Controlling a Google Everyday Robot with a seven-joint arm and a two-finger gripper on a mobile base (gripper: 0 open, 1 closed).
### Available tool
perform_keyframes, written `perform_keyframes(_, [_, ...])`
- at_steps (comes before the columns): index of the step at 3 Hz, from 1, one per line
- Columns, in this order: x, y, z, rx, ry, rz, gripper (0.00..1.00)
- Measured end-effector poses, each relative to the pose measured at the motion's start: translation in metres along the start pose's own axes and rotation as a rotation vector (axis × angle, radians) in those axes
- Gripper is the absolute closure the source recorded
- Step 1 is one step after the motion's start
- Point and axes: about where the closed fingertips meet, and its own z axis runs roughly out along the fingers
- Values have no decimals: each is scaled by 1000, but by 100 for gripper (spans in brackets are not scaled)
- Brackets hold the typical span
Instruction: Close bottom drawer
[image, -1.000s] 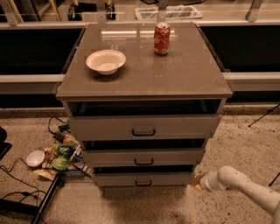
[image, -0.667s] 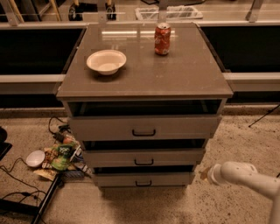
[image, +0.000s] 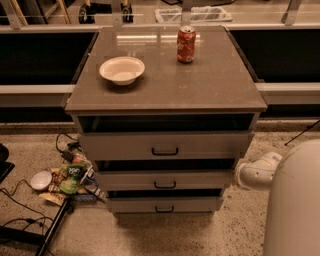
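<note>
Starting at the gripper: I see only its white end, low beside the right side of the cabinet, below the front-right corner of the counter and about level with the middle drawer. Whether it is spread or pressed together I cannot tell. The thick white arm behind it fills the lower right of my view. The bottom drawer sits lowest in the cabinet, under the counter's front edge, with its front standing out and a dark gap above it, so I judge it still open. The middle drawer and the top drawer stand out too, the top one seemingly farthest. The gripper is off to the side of the bottom drawer, not against its front or its handle. By my reading the closing push has not begun, and I must bring the gripper round to the front and press the drawer in. On the counter, a bowl lies on the left side and a can stands right of centre, both about midway front to back. Litter lies on the floor below the left edge.
</note>
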Motion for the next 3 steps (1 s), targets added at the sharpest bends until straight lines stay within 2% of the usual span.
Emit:
perform_keyframes(1, [-40, 3, -31, -20, 17, -17, 100])
perform_keyframes(2, [-40, 5, -27, -24, 13, -17, 100])
perform_keyframes(3, [-33, 29, -17, -66, -11, -20, 100])
